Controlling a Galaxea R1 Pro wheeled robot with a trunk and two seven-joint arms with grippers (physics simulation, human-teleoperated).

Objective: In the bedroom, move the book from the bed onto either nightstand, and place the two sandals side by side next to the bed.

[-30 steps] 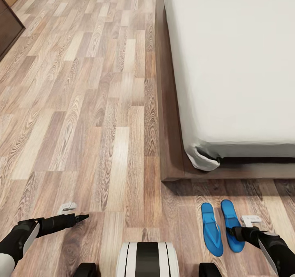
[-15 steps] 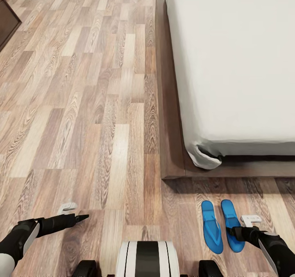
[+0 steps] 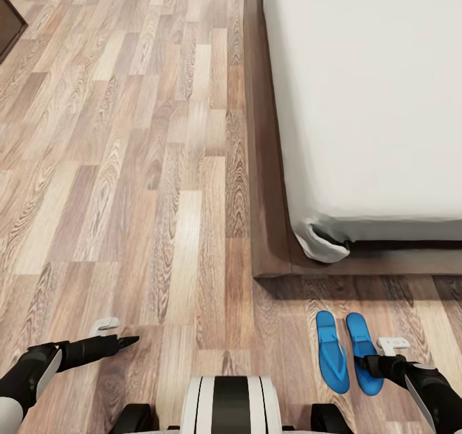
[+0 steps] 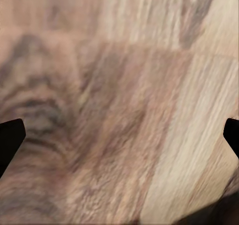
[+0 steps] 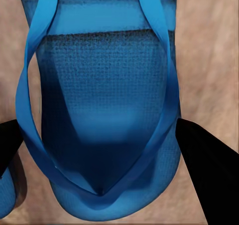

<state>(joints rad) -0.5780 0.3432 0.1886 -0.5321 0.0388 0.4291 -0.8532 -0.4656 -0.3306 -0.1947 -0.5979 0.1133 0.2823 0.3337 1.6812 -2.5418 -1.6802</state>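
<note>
The body has shifted since a second ago, tipping a little further down so that the far wall has slid out of the head view; both arms and the right sandal move with it. At the near right, the right gripper (image 3: 367, 364) holds the right sandal (image 3: 362, 352), its dark fingers (image 5: 205, 161) against either side of the blue sole. Just beside that one lies the left sandal (image 3: 332, 352), parallel and heel toward the bed (image 3: 359, 100), both on the floor (image 3: 160, 164) near the corner of the dark wood frame. Well apart, at the near left, the left gripper (image 3: 131, 341) hangs open above bare planks, fingertips (image 4: 11, 137) wide. A dark cabinet (image 3: 9, 26) edges the far left.
</note>
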